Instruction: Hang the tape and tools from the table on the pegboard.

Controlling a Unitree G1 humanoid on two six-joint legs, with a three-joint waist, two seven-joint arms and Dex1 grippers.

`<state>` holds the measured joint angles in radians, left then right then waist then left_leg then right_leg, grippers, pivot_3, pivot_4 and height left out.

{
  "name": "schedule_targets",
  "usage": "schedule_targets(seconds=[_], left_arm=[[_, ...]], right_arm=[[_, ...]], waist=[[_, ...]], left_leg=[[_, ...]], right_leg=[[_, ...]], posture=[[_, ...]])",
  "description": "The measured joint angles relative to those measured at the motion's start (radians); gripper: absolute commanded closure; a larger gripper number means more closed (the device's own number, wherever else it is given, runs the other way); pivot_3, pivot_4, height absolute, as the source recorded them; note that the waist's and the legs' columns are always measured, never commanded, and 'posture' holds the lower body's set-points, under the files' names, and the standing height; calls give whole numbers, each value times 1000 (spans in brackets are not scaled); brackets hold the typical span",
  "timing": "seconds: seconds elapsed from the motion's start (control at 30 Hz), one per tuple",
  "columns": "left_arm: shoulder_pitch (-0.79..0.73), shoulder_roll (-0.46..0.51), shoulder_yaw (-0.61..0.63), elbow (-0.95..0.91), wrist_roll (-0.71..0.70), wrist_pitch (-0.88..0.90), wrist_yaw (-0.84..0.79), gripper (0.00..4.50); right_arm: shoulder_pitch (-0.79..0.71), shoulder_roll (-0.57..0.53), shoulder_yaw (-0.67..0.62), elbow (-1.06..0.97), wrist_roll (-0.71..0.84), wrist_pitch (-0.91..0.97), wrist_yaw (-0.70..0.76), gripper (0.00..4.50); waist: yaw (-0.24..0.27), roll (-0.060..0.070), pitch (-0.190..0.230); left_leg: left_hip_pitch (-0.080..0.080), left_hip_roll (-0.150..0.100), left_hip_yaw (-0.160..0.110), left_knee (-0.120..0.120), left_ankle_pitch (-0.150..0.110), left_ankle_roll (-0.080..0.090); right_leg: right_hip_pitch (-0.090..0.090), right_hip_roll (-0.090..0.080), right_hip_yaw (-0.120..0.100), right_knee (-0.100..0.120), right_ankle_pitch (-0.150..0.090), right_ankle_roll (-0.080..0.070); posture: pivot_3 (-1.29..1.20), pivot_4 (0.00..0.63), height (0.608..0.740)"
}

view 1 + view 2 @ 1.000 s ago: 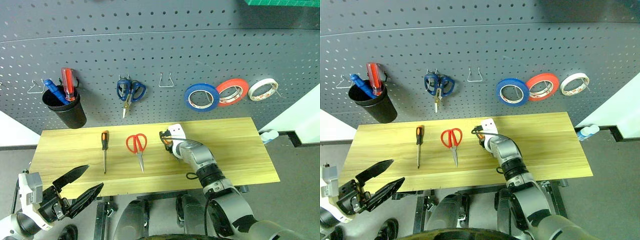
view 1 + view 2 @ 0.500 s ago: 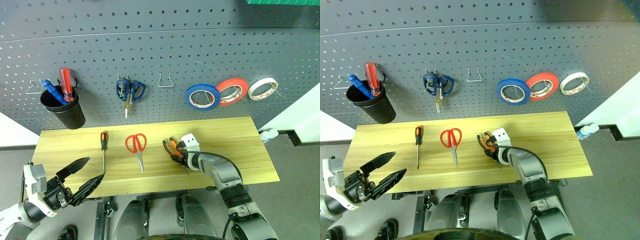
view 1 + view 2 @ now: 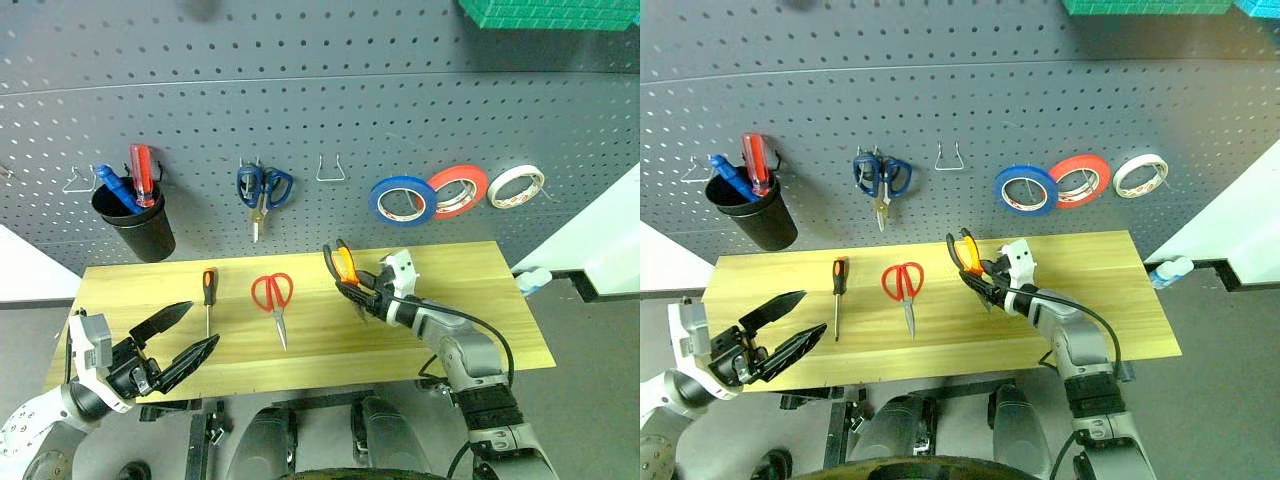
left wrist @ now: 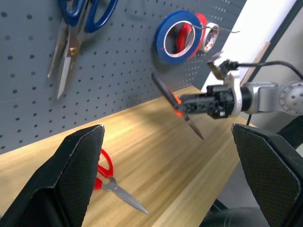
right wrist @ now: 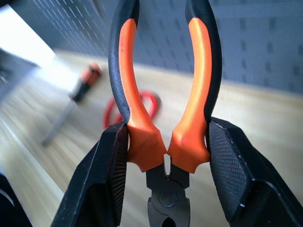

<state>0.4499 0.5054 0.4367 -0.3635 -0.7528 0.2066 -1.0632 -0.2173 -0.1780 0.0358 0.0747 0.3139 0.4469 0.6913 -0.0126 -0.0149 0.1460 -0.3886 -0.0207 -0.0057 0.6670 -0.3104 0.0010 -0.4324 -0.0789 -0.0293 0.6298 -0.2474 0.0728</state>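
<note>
My right gripper (image 3: 368, 297) is shut on the pliers (image 3: 345, 268), pinching the orange-and-black handles just above the joint (image 5: 163, 142). It holds them above the table (image 3: 470, 290), handles raised toward the pegboard (image 3: 450, 110). The red-handled scissors (image 3: 274, 296) and the slim screwdriver (image 3: 208, 290) lie flat on the wood to their left. On a pegboard hook hangs the blue tape (image 3: 401, 199). My left gripper (image 3: 185, 335) stands open and empty at the table's front left edge, pointing right toward the scissors (image 4: 102, 170).
A black cup (image 3: 140, 228) with thick red and blue screwdrivers hangs at the pegboard's left. Blue-handled scissors (image 3: 262, 188) hang beside an empty wire hook (image 3: 331, 168). A red-orange roll (image 3: 458, 190) and a white roll (image 3: 517, 186) hang right of the blue tape.
My right gripper has lifted the pliers off the table and swung their handles up toward the pegboard. My left gripper has crept forward to the table's front edge.
</note>
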Motion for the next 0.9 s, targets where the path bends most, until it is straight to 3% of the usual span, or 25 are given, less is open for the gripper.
schedule_targets(seconds=[0.2,0.5,0.9], left_arm=[[-15,-48,-24,13,10,-43,3,0],[-27,-85,-30,36,21,-87,1,0],[-8,-105,-34,33,-6,-91,-1,0]], right_arm=[[2,12,-25,-10,64,-89,49,2391],[-28,23,-24,-63,95,-223,92,2391],[-268,159,-19,23,58,-358,-25,2391]], waist=[[1,0,-27],[0,2,-49],[0,6,-59]], left_leg=[[15,0,1,0,0,0],[19,1,1,1,1,-1],[20,1,1,1,2,-3]], right_leg=[[14,1,1,0,1,0],[18,3,2,1,1,-1],[18,3,3,3,1,-2]], posture=[[5,2,736],[14,0,736],[43,21,736]])
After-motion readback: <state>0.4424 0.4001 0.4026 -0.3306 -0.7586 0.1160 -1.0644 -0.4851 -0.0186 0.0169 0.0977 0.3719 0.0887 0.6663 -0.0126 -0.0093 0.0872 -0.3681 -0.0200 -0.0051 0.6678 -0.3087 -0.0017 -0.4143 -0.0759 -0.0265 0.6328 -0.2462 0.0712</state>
